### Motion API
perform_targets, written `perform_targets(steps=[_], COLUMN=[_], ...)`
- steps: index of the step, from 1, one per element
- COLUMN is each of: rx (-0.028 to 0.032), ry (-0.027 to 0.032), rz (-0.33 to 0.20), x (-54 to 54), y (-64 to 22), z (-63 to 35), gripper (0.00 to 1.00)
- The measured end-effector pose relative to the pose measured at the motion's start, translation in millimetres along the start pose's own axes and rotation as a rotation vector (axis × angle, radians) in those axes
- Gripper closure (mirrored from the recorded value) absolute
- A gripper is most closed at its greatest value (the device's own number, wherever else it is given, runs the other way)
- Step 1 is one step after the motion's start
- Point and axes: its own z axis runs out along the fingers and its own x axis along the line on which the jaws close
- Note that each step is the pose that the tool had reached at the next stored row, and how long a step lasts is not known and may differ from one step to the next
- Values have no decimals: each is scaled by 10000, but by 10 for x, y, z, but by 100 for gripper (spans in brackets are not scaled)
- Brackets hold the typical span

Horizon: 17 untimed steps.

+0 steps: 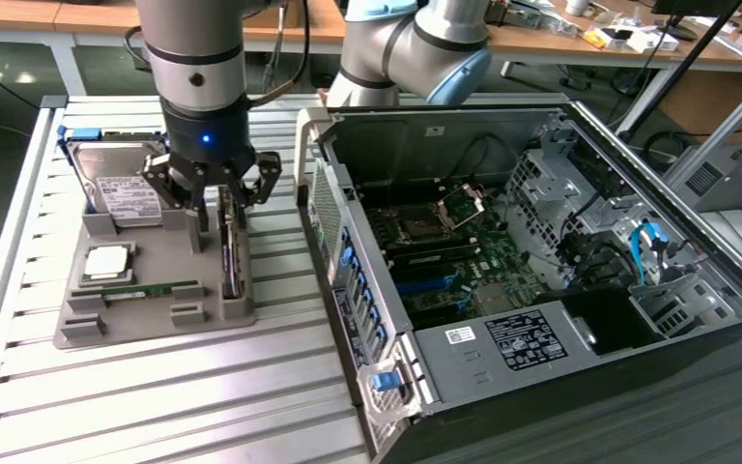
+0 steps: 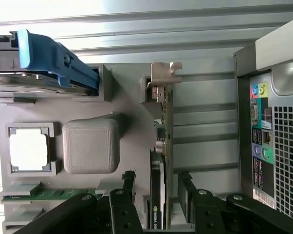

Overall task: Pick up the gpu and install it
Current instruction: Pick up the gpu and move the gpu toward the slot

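We see black jaws spread astride the thin, dark gpu card (image 2: 162, 146), upright in a matte grey tray (image 2: 132, 156).

The tool (image 2: 157, 178) has its dark fingers (image 2: 129, 187) spread wide, one on each side of the gpu (image 2: 162, 136), which stands on edge in a slot of the grey holder (image 2: 127, 102). The holder also carries a hard drive (image 2: 53, 63) with a blue rail, a processor (image 2: 29, 146) and a green memory stick (image 2: 53, 195). It rests on the slatted desk (image 2: 136, 29) beside the computer case (image 2: 273, 122).
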Motion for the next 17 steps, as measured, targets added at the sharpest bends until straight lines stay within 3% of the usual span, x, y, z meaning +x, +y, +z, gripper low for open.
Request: perform_targets(steps=[11, 17], rx=[68, 81], ry=[-6, -6], rz=[-1, -1], x=[8, 9], y=[59, 61], z=[182, 204], gripper=[52, 52])
